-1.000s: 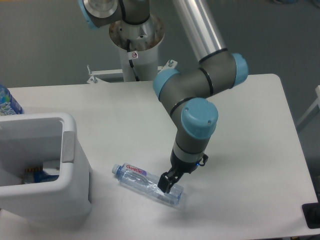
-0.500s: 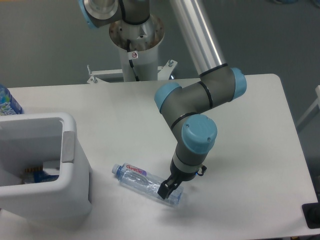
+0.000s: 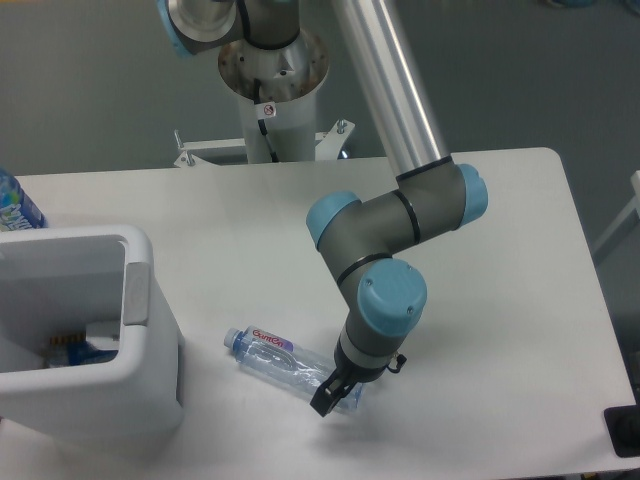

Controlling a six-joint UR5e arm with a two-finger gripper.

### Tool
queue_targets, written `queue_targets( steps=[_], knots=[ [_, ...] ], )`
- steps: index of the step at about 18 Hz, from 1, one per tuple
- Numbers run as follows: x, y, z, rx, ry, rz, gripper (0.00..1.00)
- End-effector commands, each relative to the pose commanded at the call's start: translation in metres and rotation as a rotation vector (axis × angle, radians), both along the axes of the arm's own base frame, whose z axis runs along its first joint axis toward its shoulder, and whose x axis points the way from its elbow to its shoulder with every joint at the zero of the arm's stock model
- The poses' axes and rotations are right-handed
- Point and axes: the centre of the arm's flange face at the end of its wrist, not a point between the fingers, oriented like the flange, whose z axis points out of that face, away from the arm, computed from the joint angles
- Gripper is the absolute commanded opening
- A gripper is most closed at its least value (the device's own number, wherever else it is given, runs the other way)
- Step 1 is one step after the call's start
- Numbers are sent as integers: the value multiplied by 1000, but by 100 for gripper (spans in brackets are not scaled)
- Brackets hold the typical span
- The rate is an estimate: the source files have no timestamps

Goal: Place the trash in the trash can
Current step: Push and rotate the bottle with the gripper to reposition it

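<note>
Crushed bottle [image 3: 285, 364] flat on table [image 3: 500, 300], gripper [image 3: 326, 398] at its base end — grip state unclear

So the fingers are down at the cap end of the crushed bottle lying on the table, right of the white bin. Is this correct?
Not quite. The fixed camera shows the gripper down at the base end of the crushed bottle; its blue cap points away, toward the white bin. The bottle does lie on the table, right of the bin.
</note>
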Motion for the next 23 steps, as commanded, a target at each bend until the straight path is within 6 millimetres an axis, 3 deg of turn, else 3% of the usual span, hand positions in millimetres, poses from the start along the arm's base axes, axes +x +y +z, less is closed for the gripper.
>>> queue_targets(
  steps=[8,13,19,23],
  knots=[
    [1,4,-18,-41,6,0,99],
    [2,4,-18,-43,7,3,74],
    [3,4,-17,-44,8,0,62],
    [4,3,-18,-46,6,0,59]
  ],
)
